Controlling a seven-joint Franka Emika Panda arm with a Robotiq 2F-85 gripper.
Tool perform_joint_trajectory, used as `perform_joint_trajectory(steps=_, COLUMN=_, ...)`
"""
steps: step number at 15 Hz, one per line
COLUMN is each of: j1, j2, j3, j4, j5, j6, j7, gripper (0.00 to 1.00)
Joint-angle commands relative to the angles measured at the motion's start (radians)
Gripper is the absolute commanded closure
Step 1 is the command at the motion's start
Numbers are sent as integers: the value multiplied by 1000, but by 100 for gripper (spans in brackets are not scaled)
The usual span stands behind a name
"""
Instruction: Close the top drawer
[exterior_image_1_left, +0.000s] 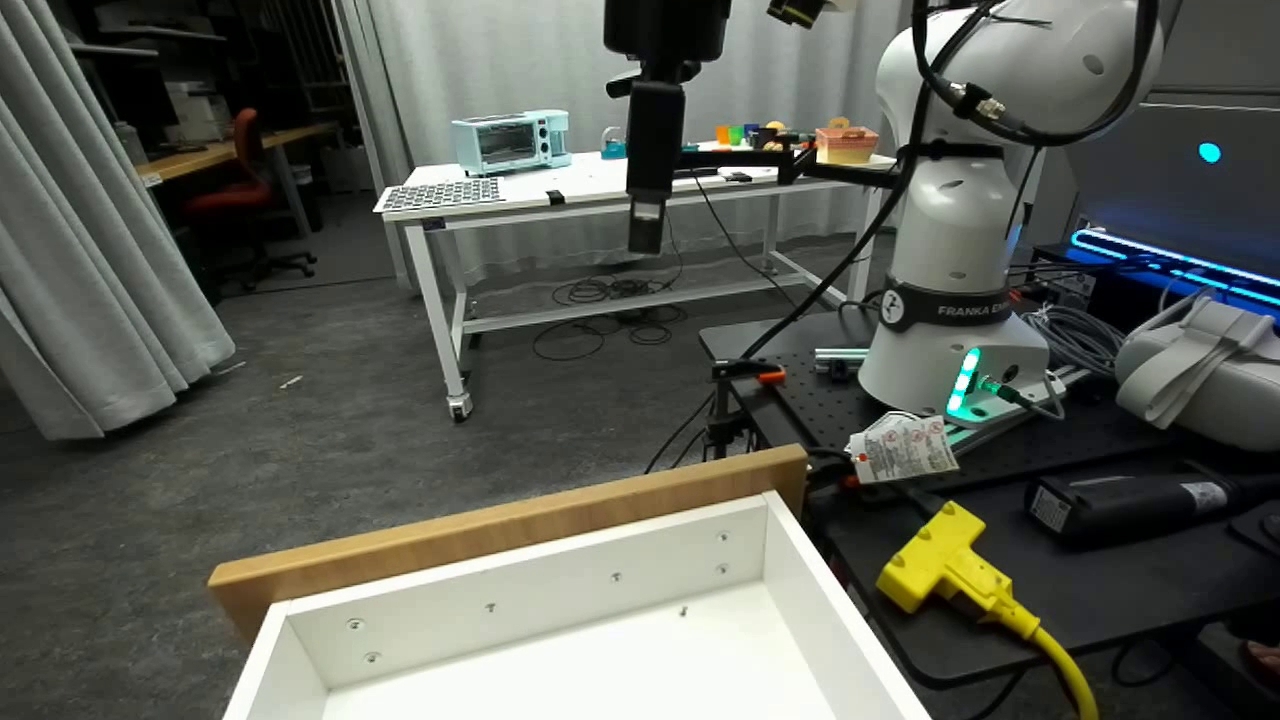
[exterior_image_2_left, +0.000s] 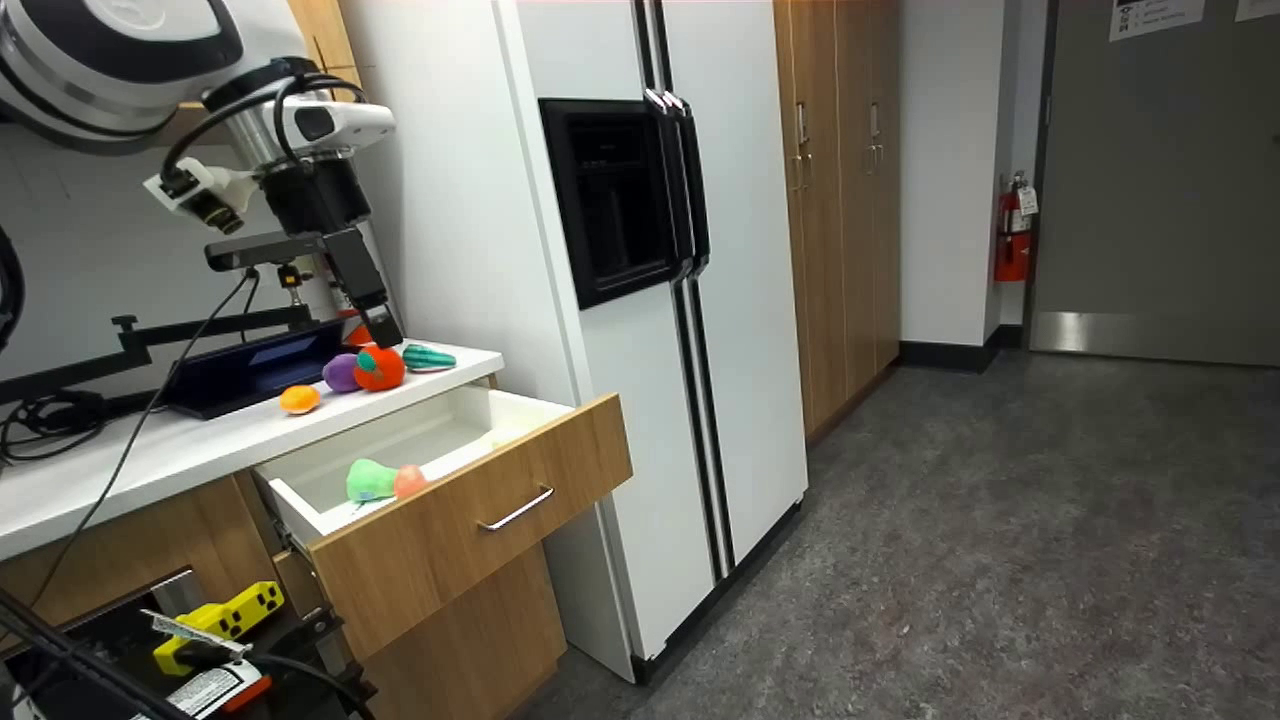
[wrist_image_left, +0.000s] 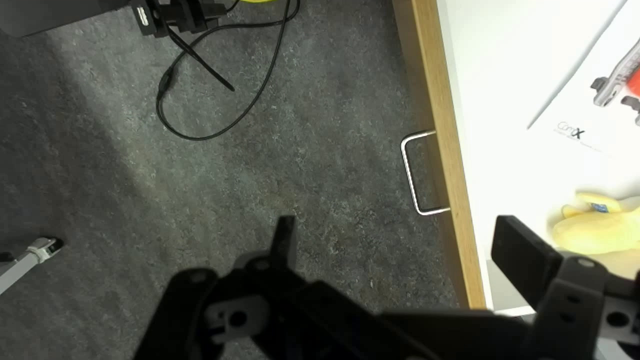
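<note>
My claw (wrist_image_left: 395, 220) was released, its fingers (wrist_image_left: 522, 262) spread well apart in the wrist view. The drawer (exterior_image_1_left: 555, 600) stood pulled out from its cabinet (exterior_image_2_left: 480, 630) and lay below the claw, apart from it; in both exterior views I saw a clear gap between the two. Through the wrist view, the drawer's front board (wrist_image_left: 451, 165) ran between the fingers: one showed against the drawer's inside, the other against the floor (wrist_image_left: 325, 150) in front of the drawer. The handle (wrist_image_left: 410, 175) jutted from the drawer's front, lower than the claw. Inside the drawer I made out a green toy (exterior_image_2_left: 370, 482) just beside a peach toy (exterior_image_2_left: 410, 481), and also a yellow toy (wrist_image_left: 595, 232). On the counter (exterior_image_2_left: 225, 435) above the drawer sat an orange toy (exterior_image_2_left: 300, 400), a purple toy (exterior_image_2_left: 341, 374), a red toy (exterior_image_2_left: 381, 370) and a striped toy (exterior_image_2_left: 428, 358). The fridge (exterior_image_2_left: 640, 420) stood just beside one end of the drawer; the yellow plug (exterior_image_1_left: 935, 558) lay near the other end, and the arm's base (exterior_image_1_left: 920, 360) stood past that same end.
</note>
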Motion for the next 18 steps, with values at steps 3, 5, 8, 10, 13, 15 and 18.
perform_joint_trajectory(steps=3, j1=-7, j2=179, j3=3, j4=-1, j5=-45, j6=141, j7=4, gripper=0)
perform_joint_trajectory(steps=5, j1=-10, j2=239, j3=4, j4=9, j5=-74, j6=178, j7=9, gripper=0)
perform_joint_trajectory(steps=8, j1=14, j2=236, j3=-17, j4=4, j5=-73, j6=155, j7=6, gripper=0)
perform_joint_trajectory(steps=10, j1=15, j2=267, j3=-19, j4=12, j5=-82, j6=156, j7=7, gripper=0)
perform_joint_trajectory(steps=13, j1=15, j2=274, j3=-19, j4=17, j5=-84, j6=156, j7=7, gripper=0)
perform_joint_trajectory(steps=15, j1=-5, j2=322, j3=-13, j4=23, j5=-109, j6=178, j7=24, gripper=0)
perform_joint_trajectory(steps=18, j1=-33, j2=405, j3=-2, j4=38, j5=-170, j6=244, j7=73, gripper=0)
